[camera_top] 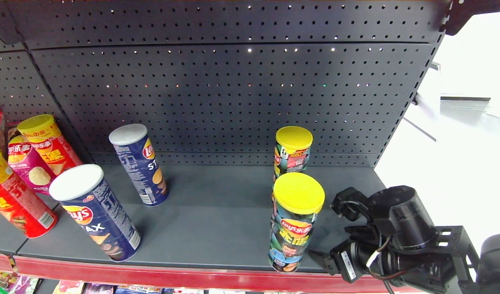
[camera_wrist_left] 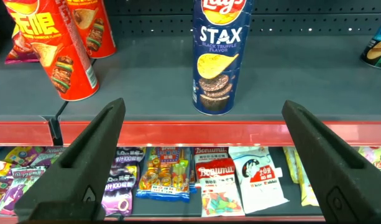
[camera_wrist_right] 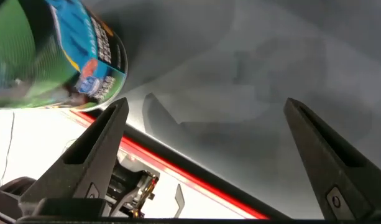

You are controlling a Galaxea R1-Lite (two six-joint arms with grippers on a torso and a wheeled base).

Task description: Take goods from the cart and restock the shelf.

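A green can with a yellow lid stands at the shelf's front edge, with a second one behind it. My right gripper sits low beside the front can, to its right. In the right wrist view its fingers are open and hold nothing, and the can lies off to one side of them. My left gripper is open and empty in front of the shelf's red edge, facing a blue can.
Two blue cans stand left of centre on the grey shelf board. Red cans and a magenta one crowd the far left. Snack packets fill the shelf below. A perforated back panel closes the rear.
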